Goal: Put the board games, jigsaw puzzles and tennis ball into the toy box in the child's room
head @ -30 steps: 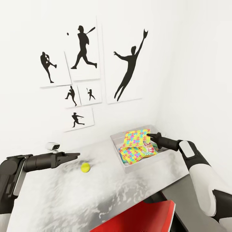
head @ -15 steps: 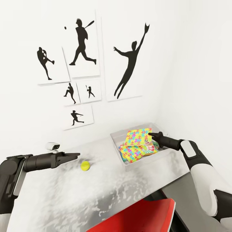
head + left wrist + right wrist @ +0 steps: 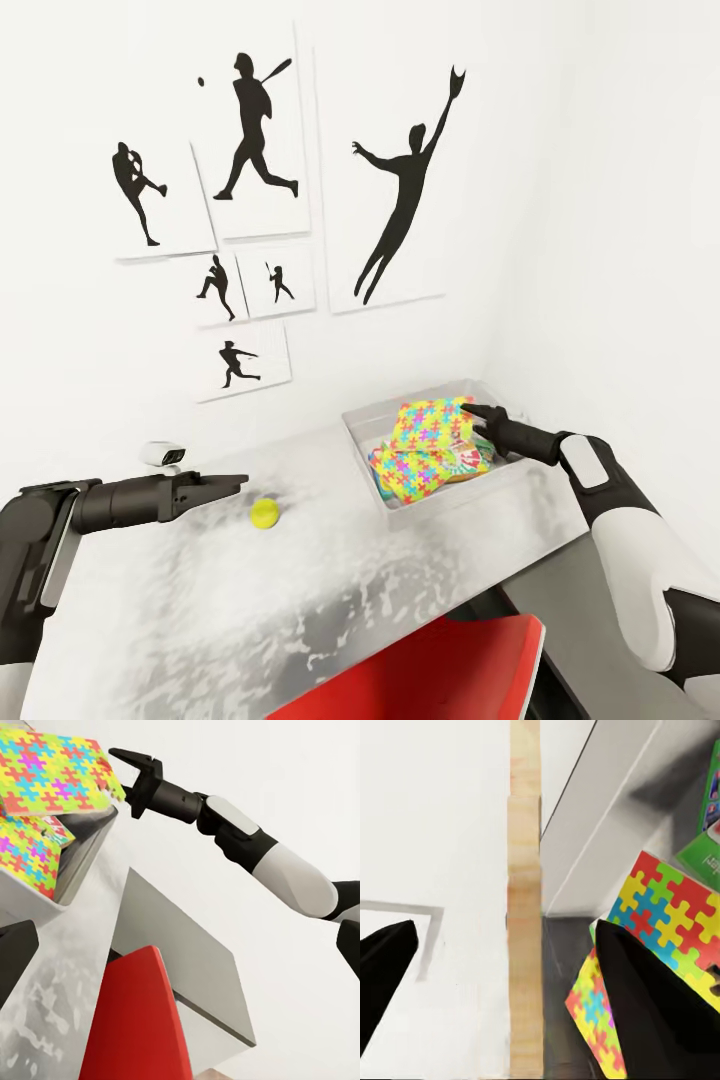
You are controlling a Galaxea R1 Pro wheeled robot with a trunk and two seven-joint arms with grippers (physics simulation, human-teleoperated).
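- White walls with black baseball-silhouette prints rise behind the light grey desk, which fills the lower half of the head view.
- Right end effector hangs at the far right corner of the toy box, at about 3 o'clock from the view's centre; in the left wrist view its fingers stand spread, with nothing between them.
- Just beside its tip, a jigsaw puzzle just let go drops tilted into the box; whether they touch I cannot tell.
- Under that sheet a second jigsaw puzzle lies flatter in the box, over printed board games whose edges show at the right.
- Left end effector points across the desk at about 8 o'clock, above the surface; whether its fingers are spread or pressed together I cannot tell.
- Tennis ball rests on the desk just below and right of that tip, apart from it and well apart from the toy box.
- Small white device sits on the left end effector.
- Red chair stands at 6 o'clock under the desk edge.
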